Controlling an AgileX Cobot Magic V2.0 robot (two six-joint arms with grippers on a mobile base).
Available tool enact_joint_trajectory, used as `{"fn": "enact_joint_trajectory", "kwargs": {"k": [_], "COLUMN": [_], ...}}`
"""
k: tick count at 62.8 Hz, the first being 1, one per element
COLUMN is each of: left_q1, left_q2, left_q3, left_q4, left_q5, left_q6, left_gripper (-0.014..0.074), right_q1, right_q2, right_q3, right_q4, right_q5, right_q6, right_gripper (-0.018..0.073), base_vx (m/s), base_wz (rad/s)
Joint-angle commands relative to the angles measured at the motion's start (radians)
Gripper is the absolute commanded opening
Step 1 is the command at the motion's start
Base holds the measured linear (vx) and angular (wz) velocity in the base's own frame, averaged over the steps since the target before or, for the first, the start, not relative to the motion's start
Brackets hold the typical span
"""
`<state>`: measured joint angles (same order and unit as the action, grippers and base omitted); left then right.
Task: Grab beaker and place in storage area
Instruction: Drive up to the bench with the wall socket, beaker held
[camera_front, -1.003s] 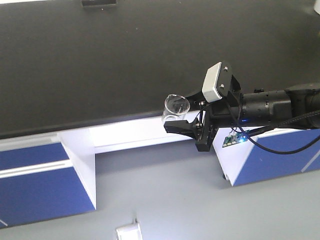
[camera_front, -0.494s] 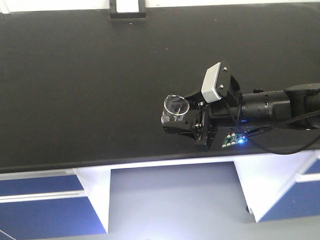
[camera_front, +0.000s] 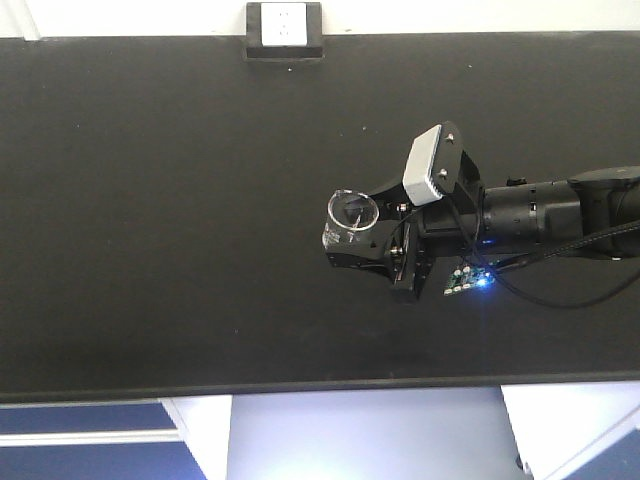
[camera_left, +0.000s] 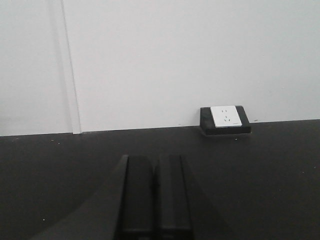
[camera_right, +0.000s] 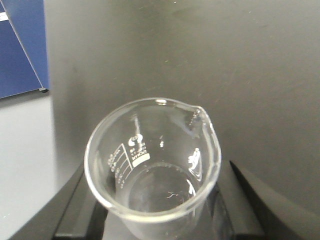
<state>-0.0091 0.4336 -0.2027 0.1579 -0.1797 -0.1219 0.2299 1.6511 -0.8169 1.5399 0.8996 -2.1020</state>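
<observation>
A small clear glass beaker with a pour lip stands upright between the black fingers of my right gripper, which is shut on it. In the right wrist view the beaker fills the lower middle, white graduation marks on its left wall, fingers on both sides. It hangs over the wide matte black storage area. My left gripper points across the same black surface, its two dark fingers pressed together with nothing between them.
A small black block with a white socket face sits at the far edge of the surface, also seen as a block against the white wall. White and blue cabinets lie below the near edge. A lit circuit board hangs under the right arm.
The view has advanced over the black surface: the cabinets slid down partly out of frame and the socket block came fully into view. The right gripper keeps the beaker in the same hold.
</observation>
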Motion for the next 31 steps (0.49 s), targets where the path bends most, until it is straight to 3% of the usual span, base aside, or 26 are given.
{"fn": "enact_joint_trajectory", "kwargs": {"k": [1,31], "left_q1": [0.000,0.000], "left_q2": [0.010,0.010], "left_q3": [-0.033,-0.033], "left_q4": [-0.008,-0.008], "left_q5": [-0.086,-0.086], "left_q6": [-0.008,-0.008], "left_gripper": [-0.0006,-0.0006], "right_q1": [-0.004,-0.004], "right_q2": [-0.042,-0.042], "right_q3": [-0.020,-0.020], "right_q4": [0.050,0.050], "right_q5": [0.059,0.056], "right_q6": [-0.009,-0.009], "right_gripper": [-0.0006,-0.0006], "base_vx": [0.14,0.10], "base_wz": [0.07,0.03]}}
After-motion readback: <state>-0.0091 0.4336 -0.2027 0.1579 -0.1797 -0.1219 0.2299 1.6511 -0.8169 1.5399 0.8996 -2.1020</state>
